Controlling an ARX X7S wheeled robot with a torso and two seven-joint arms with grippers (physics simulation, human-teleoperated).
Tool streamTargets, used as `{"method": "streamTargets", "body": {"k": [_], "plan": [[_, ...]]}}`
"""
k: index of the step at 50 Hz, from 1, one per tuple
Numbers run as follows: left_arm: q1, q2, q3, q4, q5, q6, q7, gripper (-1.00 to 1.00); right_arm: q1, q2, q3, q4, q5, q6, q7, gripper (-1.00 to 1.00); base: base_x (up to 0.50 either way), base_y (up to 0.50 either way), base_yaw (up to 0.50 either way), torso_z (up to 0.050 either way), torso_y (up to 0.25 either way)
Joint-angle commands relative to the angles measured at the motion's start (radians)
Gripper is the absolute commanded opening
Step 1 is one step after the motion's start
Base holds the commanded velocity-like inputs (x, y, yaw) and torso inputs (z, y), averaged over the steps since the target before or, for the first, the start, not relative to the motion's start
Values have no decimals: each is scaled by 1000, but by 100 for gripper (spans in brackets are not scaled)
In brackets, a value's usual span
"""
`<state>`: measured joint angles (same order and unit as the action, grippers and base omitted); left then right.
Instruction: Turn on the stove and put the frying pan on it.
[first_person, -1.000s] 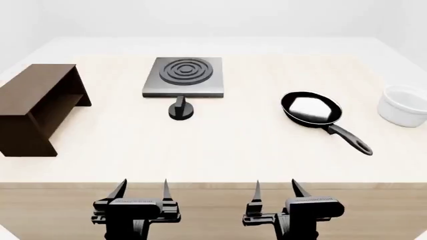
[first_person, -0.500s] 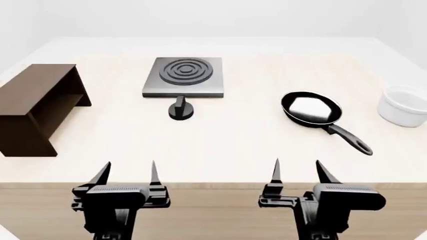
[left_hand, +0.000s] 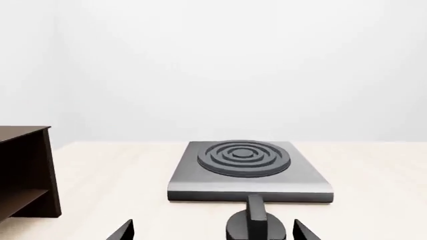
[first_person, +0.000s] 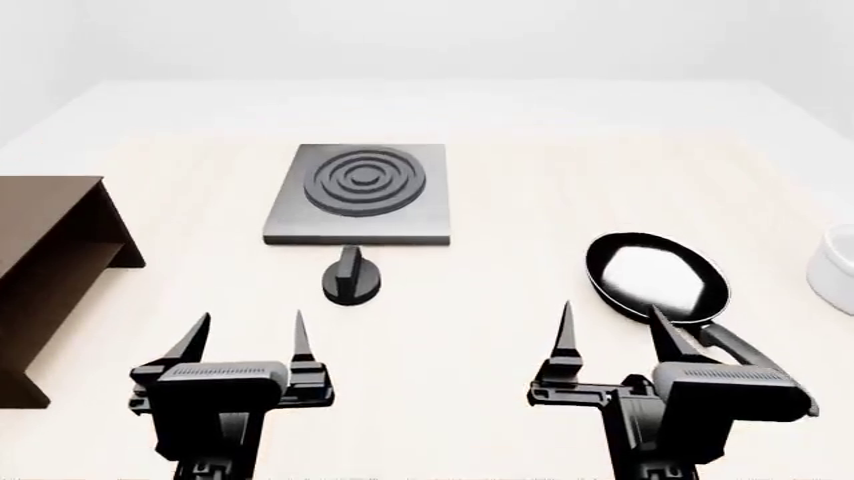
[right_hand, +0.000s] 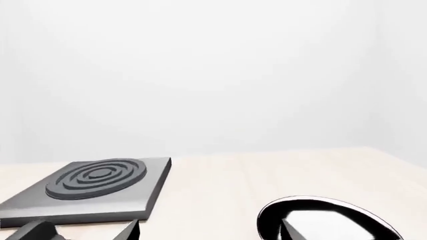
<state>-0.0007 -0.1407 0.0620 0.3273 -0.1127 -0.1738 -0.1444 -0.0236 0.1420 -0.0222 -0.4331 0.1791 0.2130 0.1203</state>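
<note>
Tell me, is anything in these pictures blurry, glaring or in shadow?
Head view: sharp and evenly lit, only the frying pan shows a bright sheen inside, and shadows are faint. Left wrist view: the stove is crisp against a plain pale wall. Right wrist view: the pan's rim gleams, cut off by the frame's edge.

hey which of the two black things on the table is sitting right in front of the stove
The knob, small and round, just in front of the stove. The frying pan lies off toward the right gripper.

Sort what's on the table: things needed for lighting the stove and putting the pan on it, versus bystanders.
Needed: stove, its knob, frying pan, left gripper, right gripper.

Bystanders: brown wooden shelf, white bowl at the right edge.
</note>
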Motion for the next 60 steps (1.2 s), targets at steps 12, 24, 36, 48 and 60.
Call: {"method": "streamTargets", "body": {"k": [12,24,36,48,60], "plan": [[7,-16,12,-13,-10,25,-23,100,-4,22,-11,12,10,-32,13,100,500,0,0,0,0],[5,-26,16,-29,-10,35,-33,100,-19,41,-50,27,-38,-68,18,100,269,0,0,0,1],[-36,-28,11,-190,-11,79,-40,100,-12,49,-51,32,-32,-63,29,100,0,0,0,0,0],[-101,-32,5,-345,12,134,-65,100,-12,55,-61,40,-35,-72,38,100,0,0,0,0,0],[-140,-32,12,-456,25,167,-80,100,-11,61,-68,44,-30,-74,44,100,0,0,0,0,0]]}}
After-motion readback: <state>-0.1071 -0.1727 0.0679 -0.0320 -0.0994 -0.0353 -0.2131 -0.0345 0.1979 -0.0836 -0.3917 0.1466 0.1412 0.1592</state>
